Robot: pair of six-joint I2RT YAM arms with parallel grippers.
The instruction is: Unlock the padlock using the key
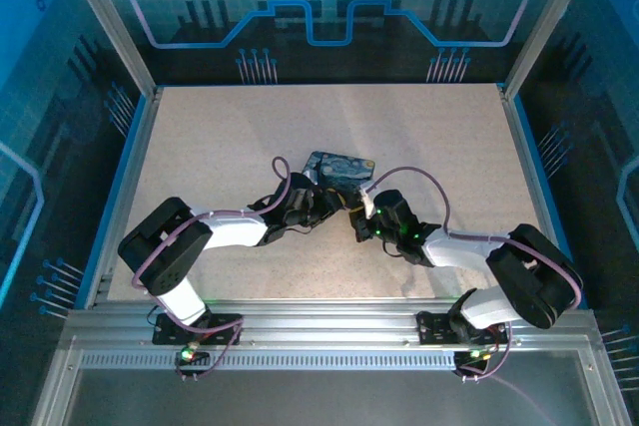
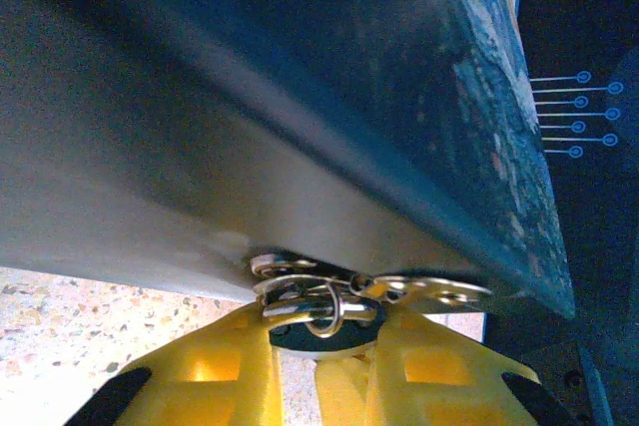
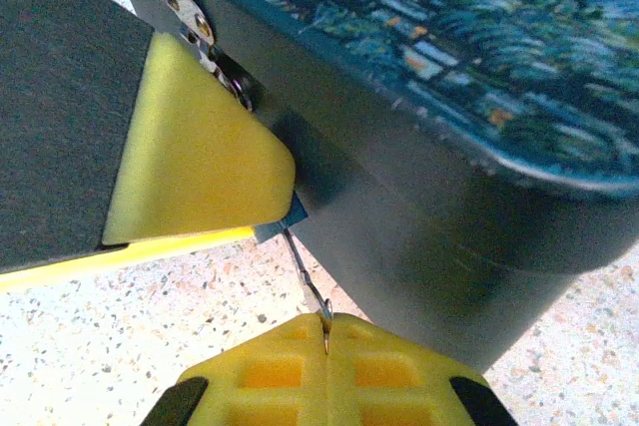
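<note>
Steadying padlock (image 3: 293, 216), clamped in left gripper (image 2: 318, 346) against box (image 3: 449, 147), so right gripper (image 3: 326, 331), pinching key (image 3: 303, 271), can turn it.

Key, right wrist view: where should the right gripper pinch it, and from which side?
Pinch the key at its free end, in line with its thin shaft, from the side away from the padlock. Its other end meets the padlock, which the left gripper holds, and the painted box's wall stands close beside.
</note>
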